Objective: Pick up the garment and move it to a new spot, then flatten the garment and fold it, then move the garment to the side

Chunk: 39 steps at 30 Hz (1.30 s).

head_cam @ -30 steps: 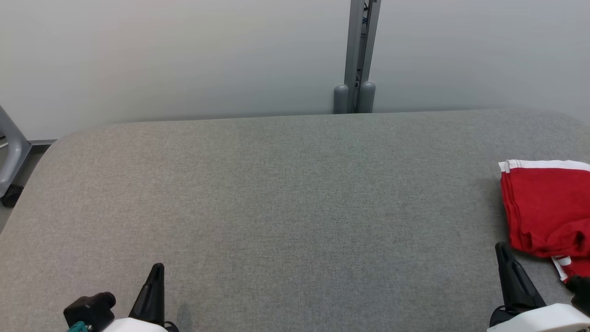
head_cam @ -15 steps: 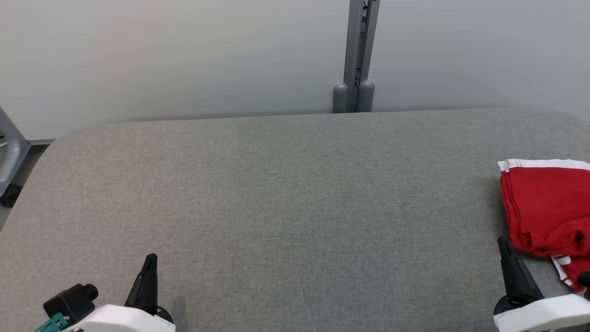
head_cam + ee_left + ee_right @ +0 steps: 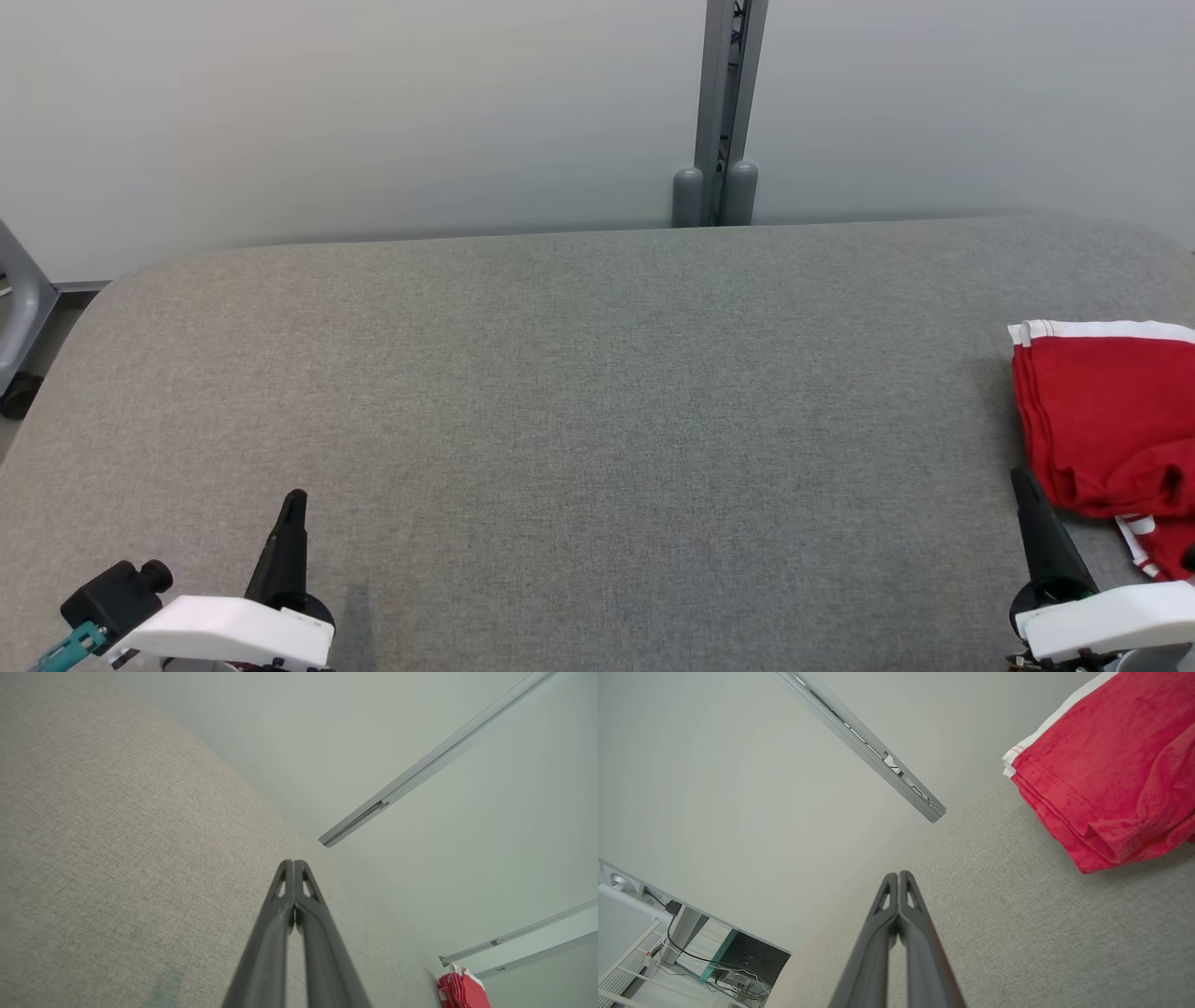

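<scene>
The garment (image 3: 1111, 420) is red with white trim and lies folded at the right edge of the grey fabric table (image 3: 579, 392); it also appears in the right wrist view (image 3: 1111, 774) and small in the left wrist view (image 3: 462, 991). My right gripper (image 3: 1025, 481) stands shut just left of the garment's near corner, its tips pressed together (image 3: 899, 875) with nothing in them. At the near left of the table my left gripper (image 3: 294, 499) is shut and empty too (image 3: 293, 863), far from the garment.
A pale wall rises behind the table, with a grey metal post (image 3: 724, 112) at its far edge. A grey frame on a wheel (image 3: 19, 327) stands off the table's left end. A desk with a dark box and cables (image 3: 747, 956) sits beyond the table.
Both arms have moved slightly away from the near edge, tilting so more of their white bodies shows. The garment has stayed where it was.
</scene>
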Available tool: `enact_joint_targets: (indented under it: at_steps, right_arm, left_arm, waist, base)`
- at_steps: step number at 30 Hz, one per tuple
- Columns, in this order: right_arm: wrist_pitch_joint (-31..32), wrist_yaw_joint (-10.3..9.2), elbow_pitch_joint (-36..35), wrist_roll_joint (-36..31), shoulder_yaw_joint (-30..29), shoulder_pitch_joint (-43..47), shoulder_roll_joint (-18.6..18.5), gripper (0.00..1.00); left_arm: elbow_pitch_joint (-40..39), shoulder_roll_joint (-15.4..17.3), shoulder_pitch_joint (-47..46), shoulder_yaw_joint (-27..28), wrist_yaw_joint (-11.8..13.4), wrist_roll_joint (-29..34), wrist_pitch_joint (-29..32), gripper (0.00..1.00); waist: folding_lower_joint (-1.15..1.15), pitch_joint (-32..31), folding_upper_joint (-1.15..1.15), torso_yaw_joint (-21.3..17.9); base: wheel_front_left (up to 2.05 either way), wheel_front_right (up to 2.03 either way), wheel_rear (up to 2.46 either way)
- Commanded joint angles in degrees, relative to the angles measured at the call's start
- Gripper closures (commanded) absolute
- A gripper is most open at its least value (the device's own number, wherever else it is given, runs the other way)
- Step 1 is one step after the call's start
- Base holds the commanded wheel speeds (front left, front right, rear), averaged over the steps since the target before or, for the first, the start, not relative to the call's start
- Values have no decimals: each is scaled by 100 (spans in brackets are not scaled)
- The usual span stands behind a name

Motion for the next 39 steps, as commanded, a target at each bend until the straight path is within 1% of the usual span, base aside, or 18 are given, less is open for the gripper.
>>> enact_joint_targets:
  at_steps: [1,21,39]
  right_arm:
    - [38,2,-21,174,-35,-137,-60,100]
    - [191,2,232,1472,-83,-364,-67,100]
    - [309,2,417,2393,-128,-517,-66,100]
  left_arm:
    - [-30,13,-156,83,-53,-147,23,100]
    - [91,-168,-345,438,-333,-1230,295,100]
    - [184,-308,-488,703,-532,-2004,499,100]
  waist:
    - [0,1,0,-1]
    - [0,21,0,-16]
    - [0,37,0,-30]
  base:
    - [0,0,0]
    - [0,0,0]
    - [0,0,0]
